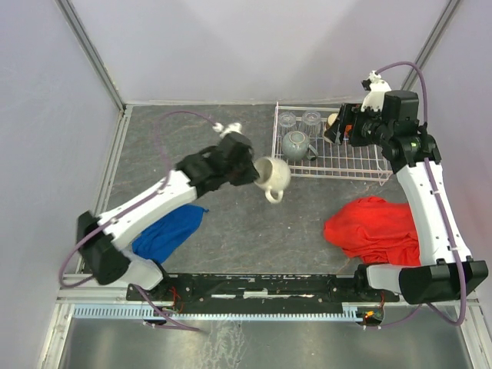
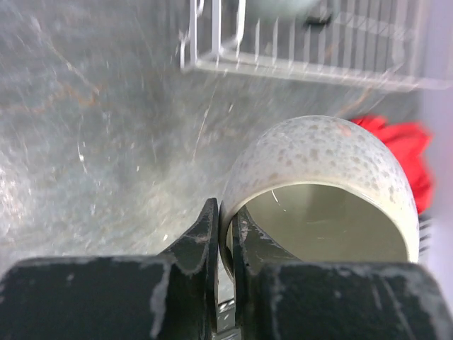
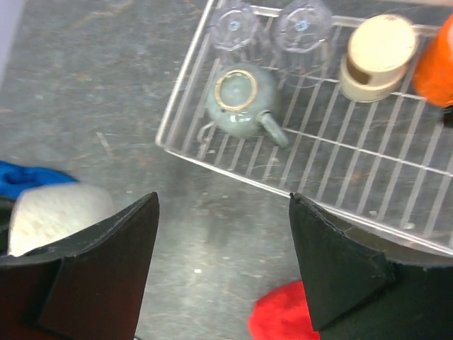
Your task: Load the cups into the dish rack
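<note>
Grey and scuffed, the counter (image 1: pixel 231 238) carries, nearest us, a crumpled blue cloth (image 1: pixel 165 232) just ahead of the left arm's base. On the other side a heaped red cloth (image 1: pixel 373 229) lies beside the right arm.

Further in, near the middle of the counter, we see the left end effector (image 1: pixel 259 171) clamped on the cream-white mug (image 1: pixel 275 175). In the left wrist view its fingers (image 2: pixel 202 241) pinch the rim, one outside the wall and one inside the mouth. The mug is tipped with its mouth toward the wrist and its handle toward the near side. It hangs just short of the near left corner of the dish rack (image 1: pixel 347 164) and outside it. It is held clear of the counter.

Inside the rack, the grey-green mug (image 3: pixel 237 99) stands upside down near the left end, foot ring up and handle pointing to the right. Behind it, along the far side, the left tumbler (image 3: pixel 233 30) and the right tumbler (image 3: pixel 301 28) stand just beside each other. To their right comes the tan cup (image 3: pixel 375 57), then the orange mug (image 3: pixel 435 60), cut off by the edge of the right wrist view.

The right end effector (image 1: pixel 338 131) hangs over the rack's far right part. Its jaws stand wide apart, with nothing between them.
</note>
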